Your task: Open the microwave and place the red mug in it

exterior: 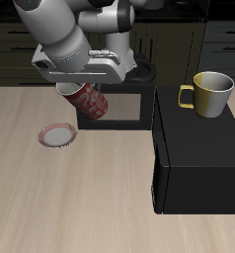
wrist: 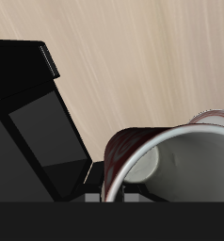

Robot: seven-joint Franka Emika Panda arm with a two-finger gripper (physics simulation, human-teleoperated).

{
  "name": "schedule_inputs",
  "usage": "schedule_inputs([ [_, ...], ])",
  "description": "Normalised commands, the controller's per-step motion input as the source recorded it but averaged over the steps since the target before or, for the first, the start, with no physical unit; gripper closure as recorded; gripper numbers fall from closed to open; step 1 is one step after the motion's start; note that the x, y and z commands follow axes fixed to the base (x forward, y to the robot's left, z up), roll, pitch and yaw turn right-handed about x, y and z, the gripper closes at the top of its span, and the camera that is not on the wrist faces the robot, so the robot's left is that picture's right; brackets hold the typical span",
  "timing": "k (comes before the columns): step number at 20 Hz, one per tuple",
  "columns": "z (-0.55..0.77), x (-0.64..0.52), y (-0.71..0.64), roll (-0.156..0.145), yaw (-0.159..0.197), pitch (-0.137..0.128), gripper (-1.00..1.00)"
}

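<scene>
the gripper (exterior: 87,89) hangs above the counter (exterior: 50,198) with the red mug (exterior: 92,101) caught in its jaws — the mug is off the surface, tilted on a slant, its body sticking out below the gripper. in the wrist view the red mug (wrist: 170,160) sits right up against the camera, its pale grey inside and rim facing the lens, so the jaws are pinching it at the rim, with the fingertips themselves showing on either side of the rim.

the microwave (exterior: 194,158) stands on the counter with its door (exterior: 124,107) swung open; the mug hovers just in front of the dark opening, near the door's edge. a yellow-olive mug (exterior: 208,94) rests on top of the microwave. a flat red-rimmed plate (exterior: 59,135) lies on the counter — below and a little aside of the held mug, apart from it.
</scene>
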Motion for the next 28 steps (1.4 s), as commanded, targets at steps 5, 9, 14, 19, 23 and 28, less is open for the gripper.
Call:
schedule_inputs([
  [5,-0.07,0.03,0.2,0.057,-0.046,0.004,1.0],
  [9,-0.16,0.02,0.22,0.065,-0.061,0.015,1.0],
  [14,-0.08,-0.02,0.12,0.034,-0.053,0.006,1.0],
  [19,-0.01,0.01,0.2,0.038,-0.03,-0.002,1.0],
  [23,-0.11,0.09,0.17,0.028,-0.02,0.024,1.0],
  [28,-0.1,0.11,0.31,0.048,-0.012,0.016,1.0],
])
